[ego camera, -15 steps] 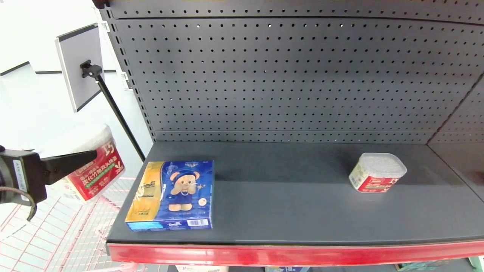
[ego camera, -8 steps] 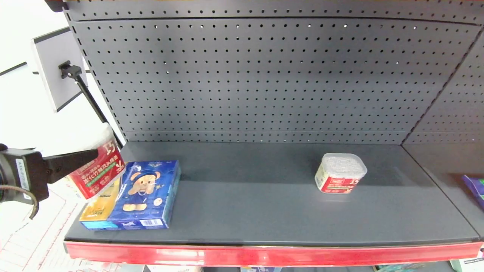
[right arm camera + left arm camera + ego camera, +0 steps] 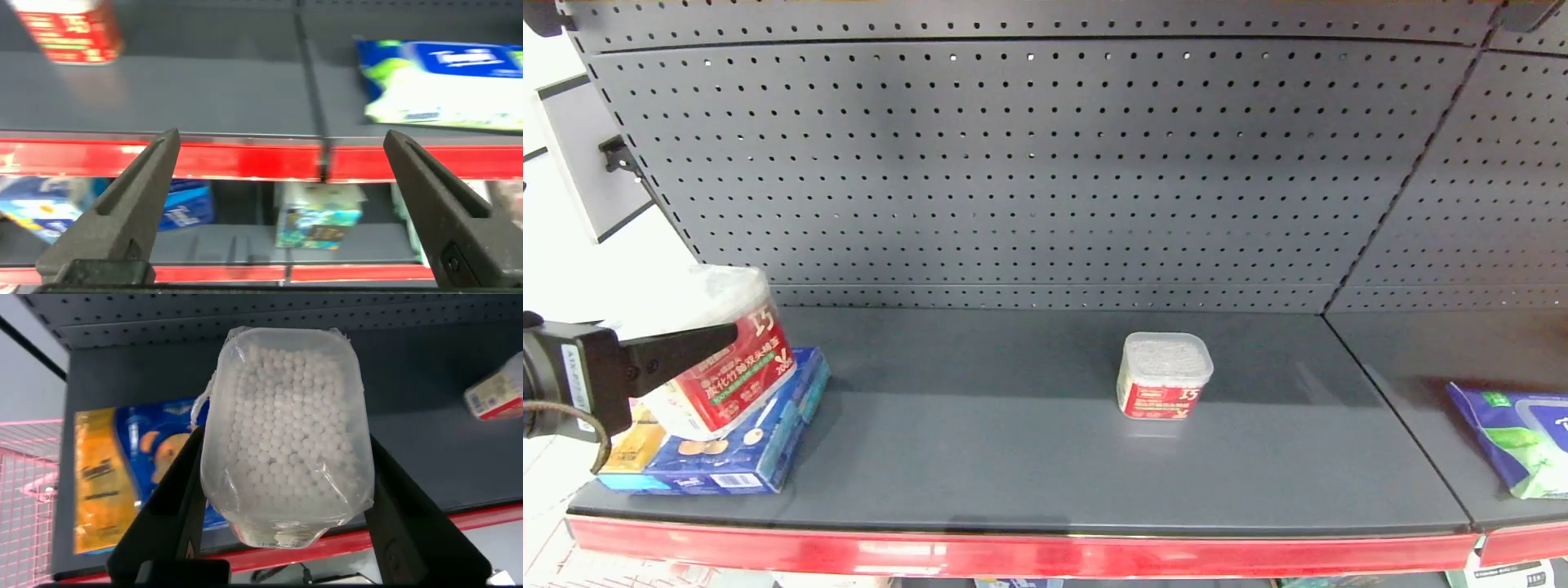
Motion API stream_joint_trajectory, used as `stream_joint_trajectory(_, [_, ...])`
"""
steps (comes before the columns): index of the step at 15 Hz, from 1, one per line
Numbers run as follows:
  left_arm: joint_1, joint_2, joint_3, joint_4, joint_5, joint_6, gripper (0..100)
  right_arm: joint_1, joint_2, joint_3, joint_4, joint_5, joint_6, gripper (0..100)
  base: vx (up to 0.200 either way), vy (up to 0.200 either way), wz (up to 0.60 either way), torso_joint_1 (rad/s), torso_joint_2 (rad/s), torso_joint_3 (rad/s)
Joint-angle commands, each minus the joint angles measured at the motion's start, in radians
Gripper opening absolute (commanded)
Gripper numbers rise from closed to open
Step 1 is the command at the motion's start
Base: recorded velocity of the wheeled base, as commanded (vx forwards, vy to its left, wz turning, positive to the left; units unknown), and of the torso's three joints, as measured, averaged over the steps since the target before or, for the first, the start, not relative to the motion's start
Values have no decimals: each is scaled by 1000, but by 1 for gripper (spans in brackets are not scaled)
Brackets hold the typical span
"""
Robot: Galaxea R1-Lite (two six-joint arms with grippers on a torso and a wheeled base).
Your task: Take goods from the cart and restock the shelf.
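Our left gripper [image 3: 286,469] pinches the swab tub [image 3: 286,408] tilted by the shelf's [image 3: 980,465] left end, unlikely to land flat; right gripper [image 3: 282,139] spread.

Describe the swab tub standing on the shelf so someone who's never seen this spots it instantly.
Start at the dark grey shelf with the red front strip, below the pegboard. Near its middle a small clear tub with a red label stands alone, upright. Its twin is at the left end, held in the left claw near a blue box; this one rests free.
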Motion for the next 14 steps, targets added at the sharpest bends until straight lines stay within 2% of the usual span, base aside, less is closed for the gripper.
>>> stream_joint_trajectory(1, [-1,2,1,0,1,-1,0,0,0,0,1,0,0,100,0,-200,0,7,2,7])
stream_joint_trajectory(7, [-2,14,0,-1,-1,1,0,0,0,0,1,2,-2,100,0,-200,0,4,4,4])
stream_joint_trajectory(14, [-11,22,3,-21,-1,2,0,0,0,0,1,2,-2,100,0,0,0,0,0,0])
